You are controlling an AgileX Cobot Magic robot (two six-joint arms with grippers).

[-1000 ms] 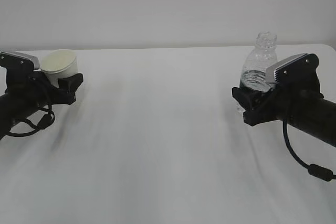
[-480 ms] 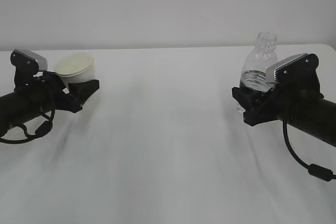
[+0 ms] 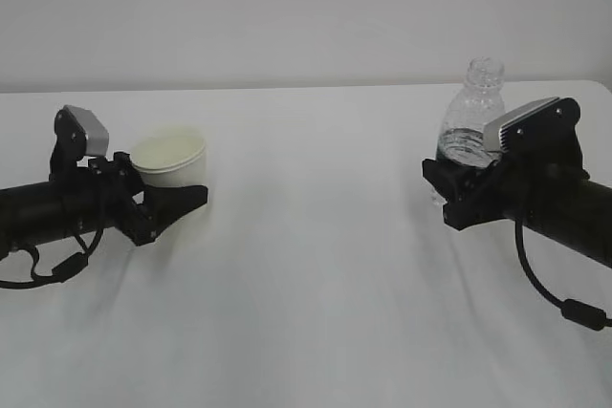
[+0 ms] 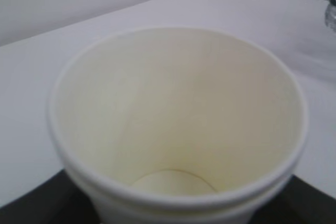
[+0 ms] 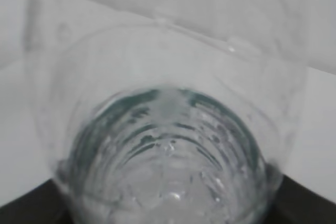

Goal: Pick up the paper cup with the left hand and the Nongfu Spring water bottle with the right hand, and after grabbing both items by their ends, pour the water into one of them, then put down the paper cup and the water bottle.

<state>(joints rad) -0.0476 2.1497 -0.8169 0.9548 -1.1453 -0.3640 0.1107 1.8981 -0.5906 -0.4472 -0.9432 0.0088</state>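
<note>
Shifting toward 3 o'clock since the earlier frame, the left tool (image 3: 167, 200) is gripping the light, crushable white paper cup (image 3: 168, 157) by its base; the right tool (image 3: 457, 190) is clasping the slippery clear ribbed bottle (image 3: 470, 131) low, above the white bench (image 3: 316, 265).

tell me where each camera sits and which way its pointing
Exterior view: sits high in front of the table, facing the wall; both black arms show, left gripper around the paper cup, right gripper around the water bottle.
Left wrist view: on the left arm, looking down into the empty paper cup; dark gripper parts fill the bottom corners.
Right wrist view: on the right arm, close against the water bottle; dark gripper corners below.
Shared: the exterior view shows both the cup and the bottle.
</note>
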